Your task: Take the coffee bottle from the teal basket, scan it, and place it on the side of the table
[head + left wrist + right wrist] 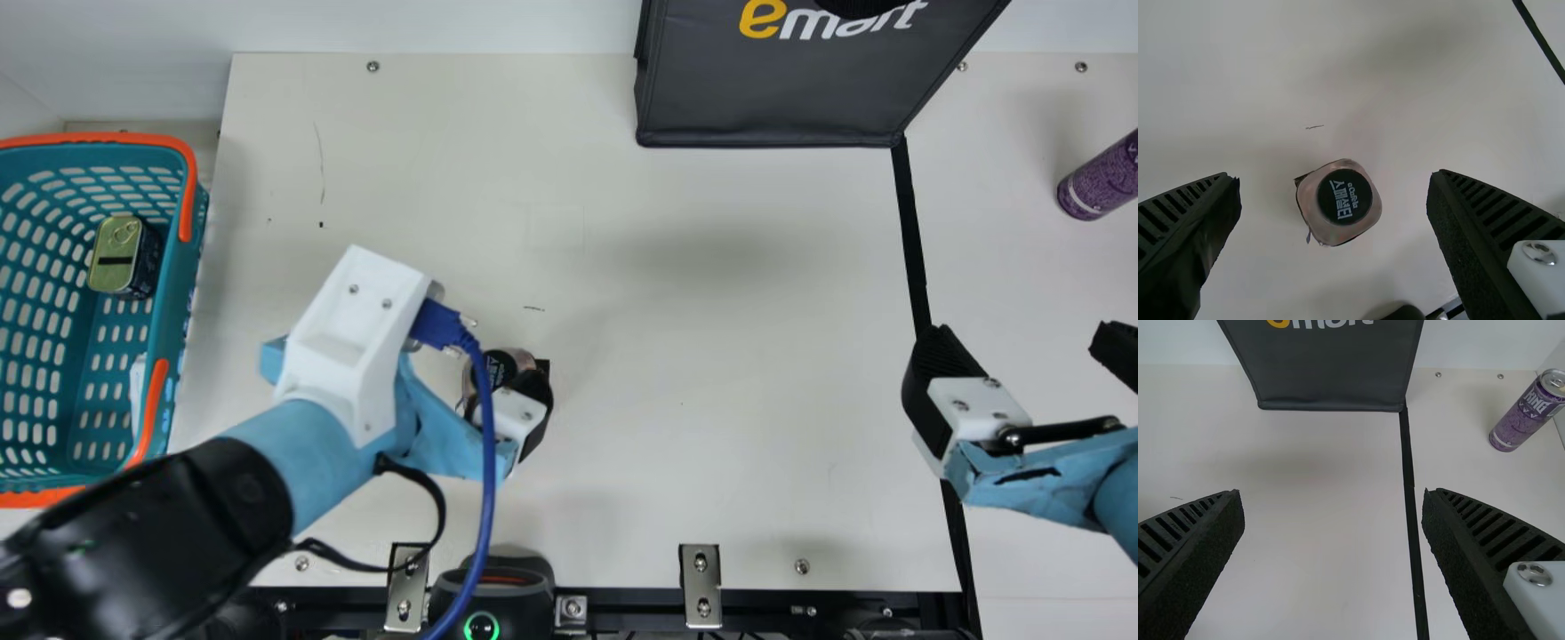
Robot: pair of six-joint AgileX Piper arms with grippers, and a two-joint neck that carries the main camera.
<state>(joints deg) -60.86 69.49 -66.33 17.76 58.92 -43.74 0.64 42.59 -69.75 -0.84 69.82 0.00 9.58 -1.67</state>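
Note:
In the main view my left gripper (533, 400) is over the middle-left table, partly hiding the coffee bottle (500, 364). The left wrist view looks down on the dark-capped coffee bottle (1339, 201), which stands upright between the spread fingers of my left gripper (1335, 179), touching neither. At the main view's right, my right gripper (1022, 345) stands open over the black tape line, and the right wrist view has bare table between the fingers of the right gripper (1333, 499). The teal basket (171, 302) is at the far left.
A tin can (116, 253) lies in the basket. A black bag (773, 98) stands at the back, a purple can (1098, 182) at the far right. The scanner (493, 591) with a green ring light is at the front edge, near metal brackets (701, 587).

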